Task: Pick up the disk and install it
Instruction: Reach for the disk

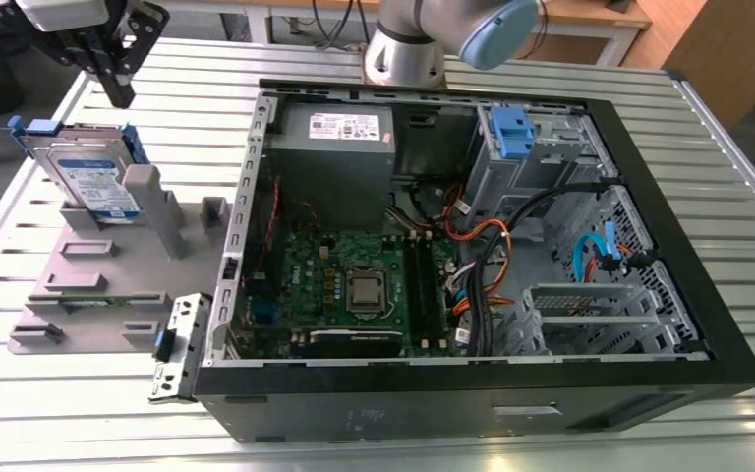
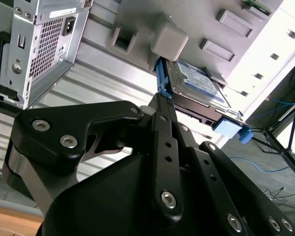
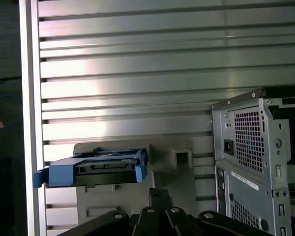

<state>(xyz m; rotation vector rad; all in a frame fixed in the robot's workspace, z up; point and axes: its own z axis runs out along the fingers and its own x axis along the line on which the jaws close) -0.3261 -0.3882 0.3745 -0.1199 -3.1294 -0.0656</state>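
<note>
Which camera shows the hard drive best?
The exterior view: the hard drive stands on the grey holder with its labelled face showing. The second wrist view shows that face at a slant; the first wrist view shows it edge-on.

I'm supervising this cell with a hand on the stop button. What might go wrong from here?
1. The gripper hangs above the disk, which leans tilted in its grey stand beside an upright post. A slightly off descent might strike the post or the blue carrier.
2. Loose cables lie across the open case near the drive cage. They may snag the disk.
</note>
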